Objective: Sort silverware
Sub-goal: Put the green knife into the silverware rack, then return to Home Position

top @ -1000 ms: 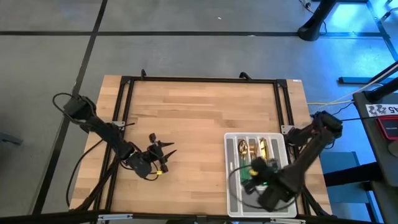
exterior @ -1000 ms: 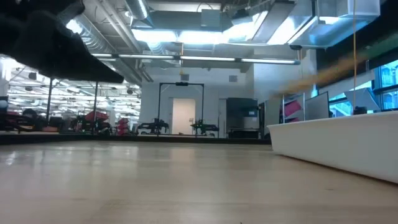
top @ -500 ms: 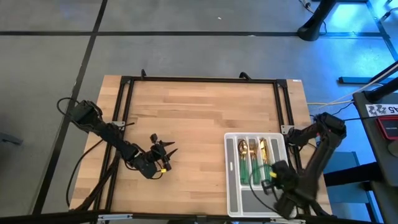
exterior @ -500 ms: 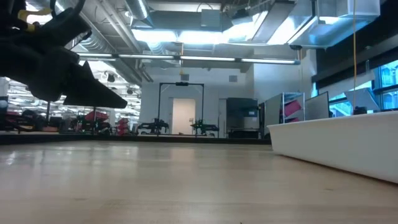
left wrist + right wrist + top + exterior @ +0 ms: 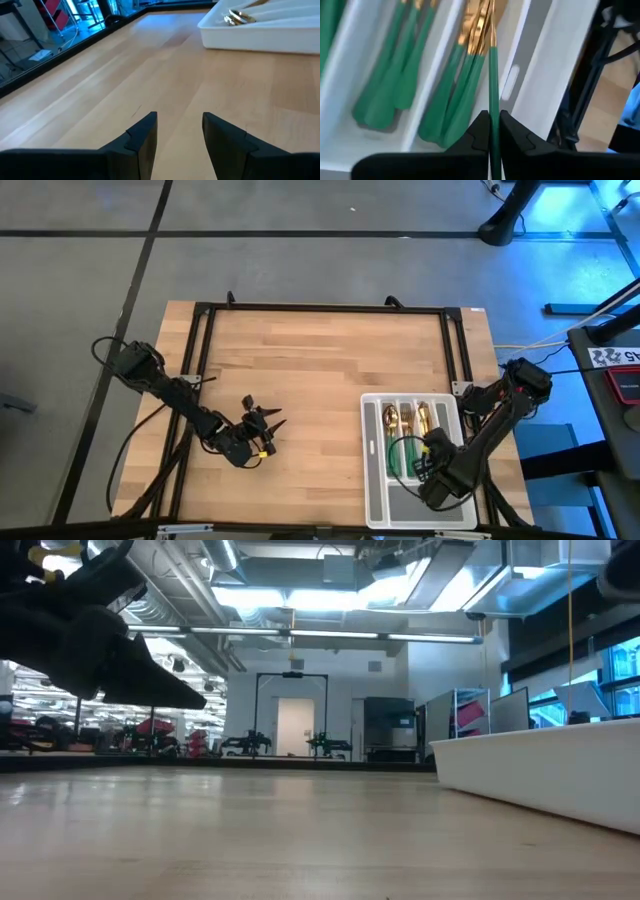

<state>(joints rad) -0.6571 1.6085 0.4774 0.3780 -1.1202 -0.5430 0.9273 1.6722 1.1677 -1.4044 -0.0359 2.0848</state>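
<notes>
While the right gripper (image 5: 490, 131) hung over the pale grey tray (image 5: 375, 480) at the lower right of the high view, its jaws were pinching the slim green handle of one piece of silverware (image 5: 493, 75), which ran straight out from between the dark fingers (image 5: 476, 134) toward its gold head. Which kind of piece it was could not be told. Beneath it in the right wrist view lay more green-handled silverware in the tray's long compartments: one bunch under the held piece with gold heads showing, another bunch one compartment over. From above, gold heads (image 5: 407, 418) showed in the tray's middle compartments, with the right arm crossing the tray's lower part.

Well apart from the tray, the left gripper (image 5: 262, 420) sat left of centre in the high view, over bare wood. Its jaws stood spread with nothing between them, and the left wrist view showed the two dark fingers (image 5: 142, 137) parted above the tabletop (image 5: 100, 85), with a corner of the tray and a gold head or two far off at the upper right of that frame. At the low view's upper left, the left arm showed as a dark shape above the wood, and the tray's white wall stood at the right.
</notes>
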